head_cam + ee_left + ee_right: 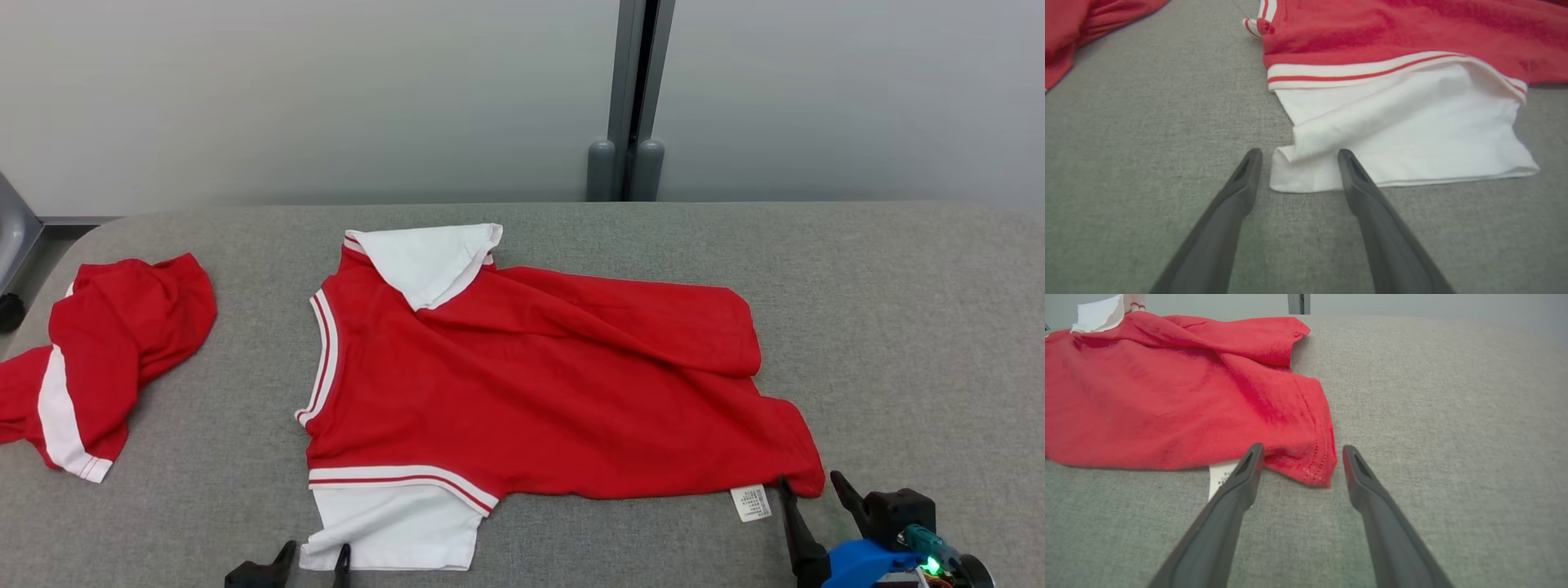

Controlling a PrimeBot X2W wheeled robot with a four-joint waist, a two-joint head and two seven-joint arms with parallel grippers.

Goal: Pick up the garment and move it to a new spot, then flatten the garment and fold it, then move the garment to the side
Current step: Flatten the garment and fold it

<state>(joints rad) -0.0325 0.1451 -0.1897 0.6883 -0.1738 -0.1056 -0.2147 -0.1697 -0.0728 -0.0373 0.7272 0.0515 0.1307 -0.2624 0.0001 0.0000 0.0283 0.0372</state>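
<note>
The garment [522,384] lies spread at the centre of the table [898,327], partly wrinkled. A second red garment [114,343] is bunched at the left edge.

The left hand [1296,157] is fully open and holds nothing, its fingers straddling the white sleeve [1412,134] corner. The right hand [1302,451] is likewise open and empty at the hem corner [1314,465].

Step in hand: probably flattening. The next move calls for closing on both corners, then pulling outward evenly.
</note>
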